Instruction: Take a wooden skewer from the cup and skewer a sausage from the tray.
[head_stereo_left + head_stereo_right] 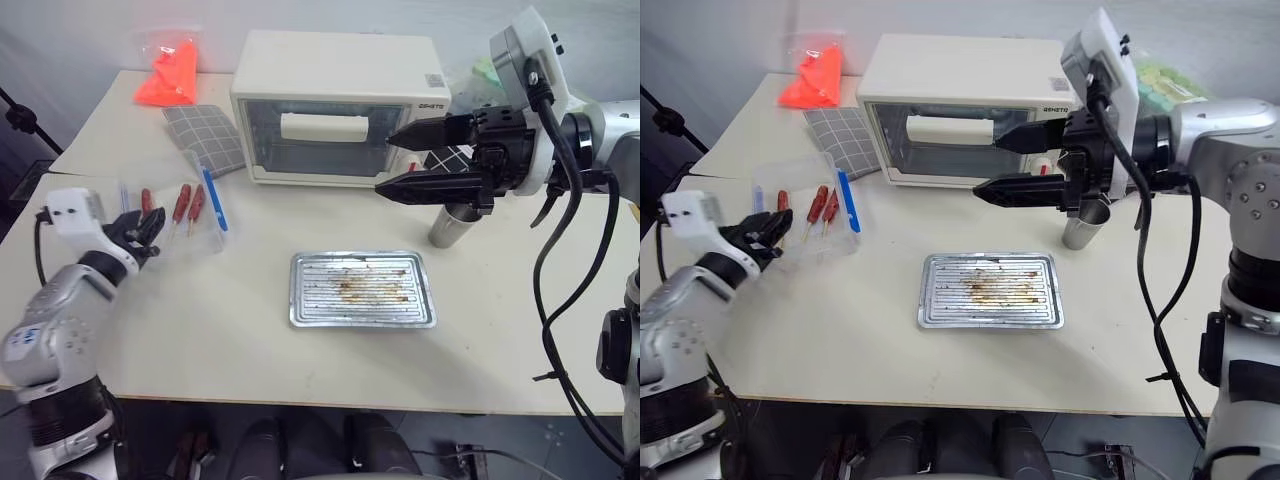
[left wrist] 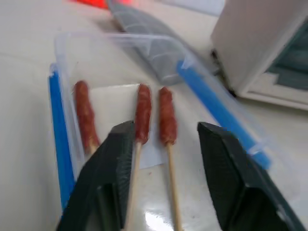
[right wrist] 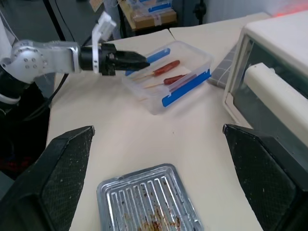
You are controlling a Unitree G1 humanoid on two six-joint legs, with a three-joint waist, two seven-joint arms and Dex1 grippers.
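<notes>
The left gripper [image 2: 163, 183] is seen with its black fingers parted and nothing between them, at the near wall of a clear plastic box with blue edges [image 1: 207, 197]. Just ahead of it lie three red sausages on thin sticks [image 2: 143, 113]. The right gripper [image 1: 405, 160] is spread wide and empty, raised beyond the shallow stained silver metal tray [image 1: 362, 288]; the small brushed-metal cup [image 1: 450, 226] stands just under it. A closing left gripper could knock the finished skewers askew or drag the light box along.
</notes>
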